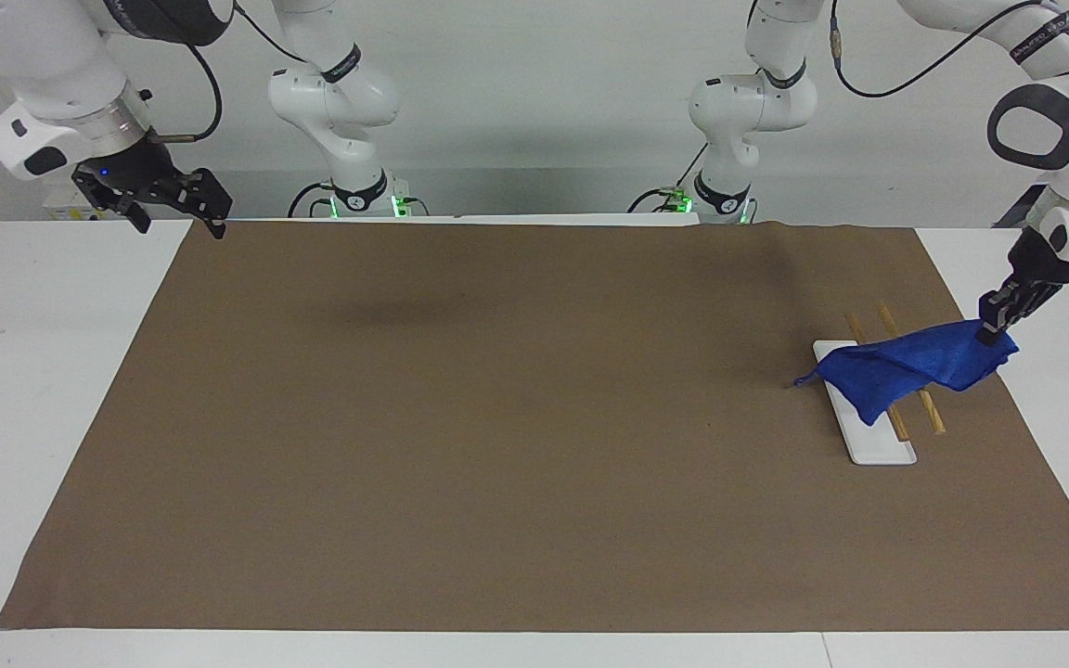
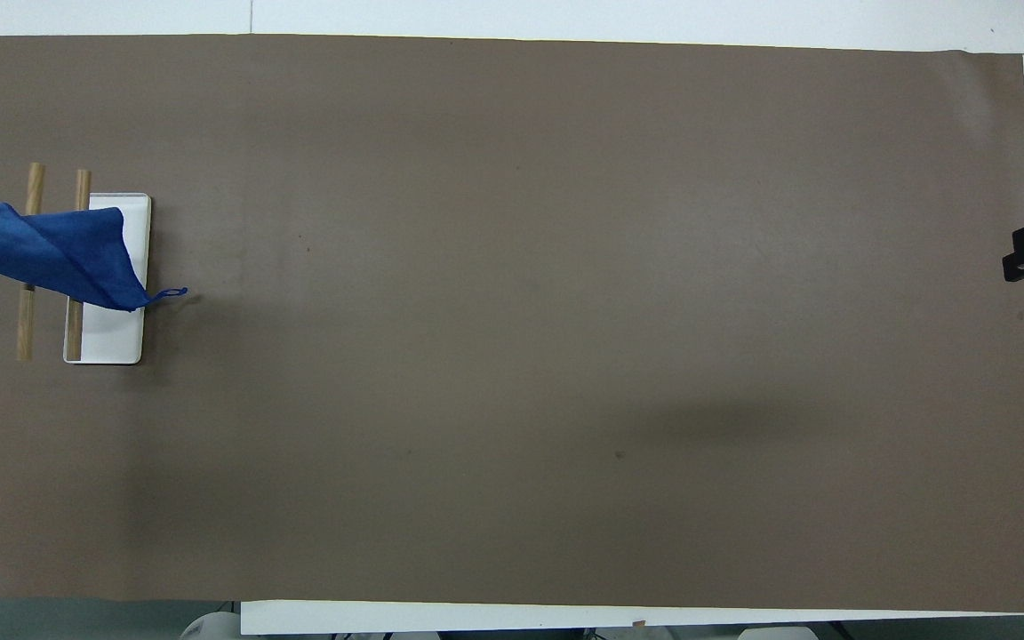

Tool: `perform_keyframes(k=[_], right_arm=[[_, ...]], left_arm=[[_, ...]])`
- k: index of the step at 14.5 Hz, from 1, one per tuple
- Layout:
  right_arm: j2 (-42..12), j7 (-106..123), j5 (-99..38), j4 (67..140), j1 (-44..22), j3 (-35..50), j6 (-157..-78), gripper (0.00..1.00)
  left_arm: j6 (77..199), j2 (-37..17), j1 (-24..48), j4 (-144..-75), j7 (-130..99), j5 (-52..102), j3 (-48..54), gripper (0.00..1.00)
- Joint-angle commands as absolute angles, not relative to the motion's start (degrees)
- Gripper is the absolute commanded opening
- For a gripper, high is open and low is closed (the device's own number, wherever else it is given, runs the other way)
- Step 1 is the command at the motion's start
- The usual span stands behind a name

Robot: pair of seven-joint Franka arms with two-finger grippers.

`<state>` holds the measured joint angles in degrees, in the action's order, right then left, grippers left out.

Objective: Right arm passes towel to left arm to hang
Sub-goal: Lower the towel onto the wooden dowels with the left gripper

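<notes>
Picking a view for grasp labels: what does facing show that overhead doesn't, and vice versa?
Facing only: the left gripper shut on a corner of the towel, and the right gripper open, waiting raised over the table's edge at the right arm's end. Overhead cuts off the held corner and the left gripper.
Overhead only: the towel's loop seen plainly against the brown mat, and how far the towel crosses the white base.
Both: the towel draped across the two wooden rails.

Robot lab, 4 white arms (image 1: 340,102) – paper-covered table (image 1: 534,520), plain wall
</notes>
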<state>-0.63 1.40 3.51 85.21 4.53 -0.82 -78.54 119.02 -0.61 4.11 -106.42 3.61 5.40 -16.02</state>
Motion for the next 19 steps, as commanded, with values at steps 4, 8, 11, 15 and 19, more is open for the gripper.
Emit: perform_keyframes(k=[4, 8, 11, 15, 19], right_arm=[[0.3, 1.8, 3.1, 86.3, 5.2, -0.5, -79.1, 1.0], [0.3, 1.8, 3.1, 86.3, 5.2, -0.5, -79.0, 1.0], [0.3, 1.7, 3.1, 86.3, 4.8, -0.5, -79.1, 1.0], [0.3, 1.8, 3.1, 86.3, 4.8, -0.5, -79.1, 1.0], [0.3, 1.7, 3.1, 86.3, 4.8, -0.5, -79.1, 1.0]], left_arm=[[119.1, -0.6, 4.0, -106.8, 13.7, 4.4, -16.6, 0.0], [122.4, -1.9, 3.0, -108.3, 16.7, 4.4, -17.3, 0.0], [124.1, -2.5, 3.0, -109.2, 18.0, 4.4, -18.5, 0.01], [124.1, -3.0, 3.0, -109.5, 18.8, 4.4, -18.5, 0.15], [124.2, -3.0, 3.0, -109.4, 20.9, 4.3, -18.5, 0.35]])
